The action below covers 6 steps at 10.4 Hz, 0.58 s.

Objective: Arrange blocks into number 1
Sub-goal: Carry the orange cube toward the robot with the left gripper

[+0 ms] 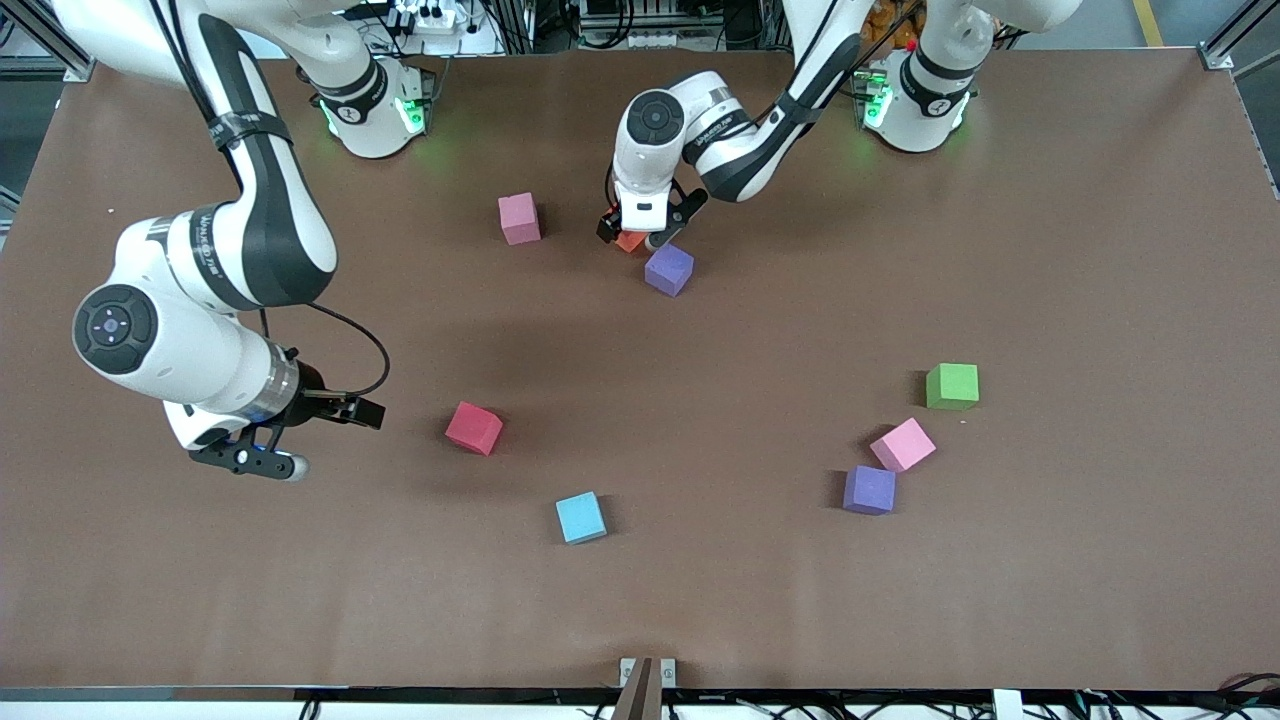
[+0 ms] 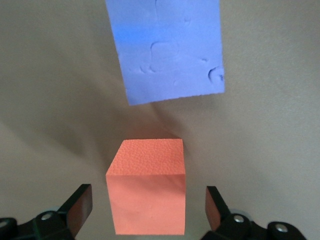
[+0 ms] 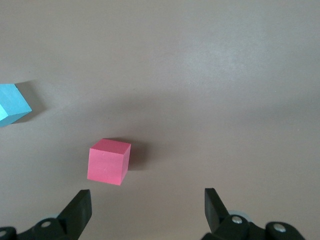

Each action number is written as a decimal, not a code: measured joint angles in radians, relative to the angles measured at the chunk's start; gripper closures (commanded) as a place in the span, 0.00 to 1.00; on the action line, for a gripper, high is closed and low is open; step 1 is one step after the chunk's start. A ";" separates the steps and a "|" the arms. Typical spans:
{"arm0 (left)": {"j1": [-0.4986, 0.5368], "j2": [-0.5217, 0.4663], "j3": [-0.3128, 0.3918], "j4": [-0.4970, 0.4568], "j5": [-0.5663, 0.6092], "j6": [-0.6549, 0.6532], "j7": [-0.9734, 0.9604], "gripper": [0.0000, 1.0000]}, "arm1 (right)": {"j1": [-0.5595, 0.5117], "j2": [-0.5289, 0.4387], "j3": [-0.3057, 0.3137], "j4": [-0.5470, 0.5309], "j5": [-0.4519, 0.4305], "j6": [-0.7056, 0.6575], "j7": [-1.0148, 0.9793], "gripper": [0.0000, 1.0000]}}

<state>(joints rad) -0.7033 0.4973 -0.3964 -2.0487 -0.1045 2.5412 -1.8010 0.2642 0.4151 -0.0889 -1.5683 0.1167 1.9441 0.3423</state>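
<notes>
Brown table (image 1: pixel 1100 250) across the whole frame. Upper centre: left gripper (image 1: pixel 636 236) low at the tabletop, fingers spread wide on either side of the orange block (image 1: pixel 629 242), not touching it in the left wrist view. Mid-height at the right arm's end: right gripper (image 1: pixel 262 462) wide open, empty, over bare tabletop near the red block (image 1: pixel 474 428). Just below the orange block, a purple block (image 1: pixel 669 270); level with it toward the right arm's end, a pink block (image 1: pixel 519 218). Lower, toward the left arm's end: green cube (image 1: pixel 952 386), second pink block (image 1: pixel 903 444), second purple block (image 1: pixel 869 490). Lower centre: light blue cube (image 1: pixel 581 517).
</notes>
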 measured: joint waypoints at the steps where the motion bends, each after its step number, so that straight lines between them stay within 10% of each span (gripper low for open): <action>1: -0.007 0.014 0.000 -0.001 0.000 0.019 -0.011 0.00 | 0.005 0.006 0.000 0.000 0.000 0.008 0.000 0.00; 2: -0.014 0.027 0.000 -0.001 0.000 0.031 -0.014 0.02 | 0.011 0.012 0.000 -0.001 0.000 0.015 0.000 0.00; 4: -0.022 0.038 -0.003 -0.001 0.014 0.039 -0.015 0.89 | 0.023 0.023 0.000 -0.002 0.000 0.024 0.000 0.00; 6: -0.024 0.036 -0.034 -0.006 0.115 0.039 -0.012 1.00 | 0.034 0.034 0.000 -0.002 0.000 0.037 0.001 0.00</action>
<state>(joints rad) -0.7273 0.5337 -0.4307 -2.0544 0.0101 2.5800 -1.8135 0.2981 0.4488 -0.0887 -1.5706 0.1167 1.9814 0.3430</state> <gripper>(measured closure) 0.273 0.000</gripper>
